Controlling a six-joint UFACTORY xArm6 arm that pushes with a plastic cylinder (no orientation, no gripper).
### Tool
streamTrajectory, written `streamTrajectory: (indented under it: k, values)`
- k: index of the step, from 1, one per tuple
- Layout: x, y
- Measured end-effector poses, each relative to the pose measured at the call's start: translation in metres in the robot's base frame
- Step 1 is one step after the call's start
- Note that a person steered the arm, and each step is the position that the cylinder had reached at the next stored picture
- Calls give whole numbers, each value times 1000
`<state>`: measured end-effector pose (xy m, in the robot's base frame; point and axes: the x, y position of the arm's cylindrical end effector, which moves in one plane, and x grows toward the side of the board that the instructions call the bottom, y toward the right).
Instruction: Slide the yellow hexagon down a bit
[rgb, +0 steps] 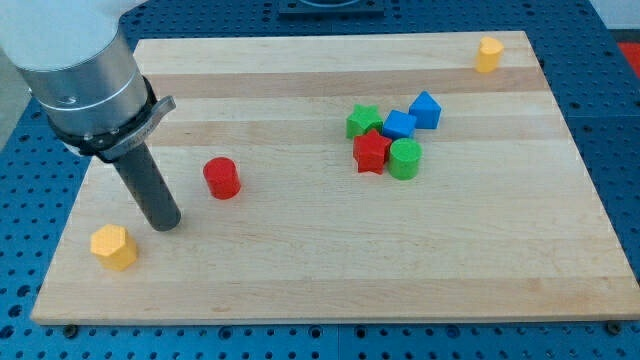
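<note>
Yellow hexagon (112, 246) sits near the counter's (300, 290) lower-left corner, close to the view's bottom edge. My tip (165, 224) stands just beside it, at about 2 o'clock from the block, apart from it. There is no gripper on this rig, so nothing is clenched or grasped.

To do the step well, I judge the tip should circle to 12 o'clock of the hexagon, then push briefly toward 6 o'clock, stopping early: little board remains below.

No containers show. The red cylinder (222, 178) lies at 2 o'clock from the tip.
</note>
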<state>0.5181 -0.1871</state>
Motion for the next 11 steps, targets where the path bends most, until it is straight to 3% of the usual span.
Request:
streamTrajectory:
  k: [4,10,11]
  values:
    - [-10,-49]
    - [11,-49]
    - [-5,-49]
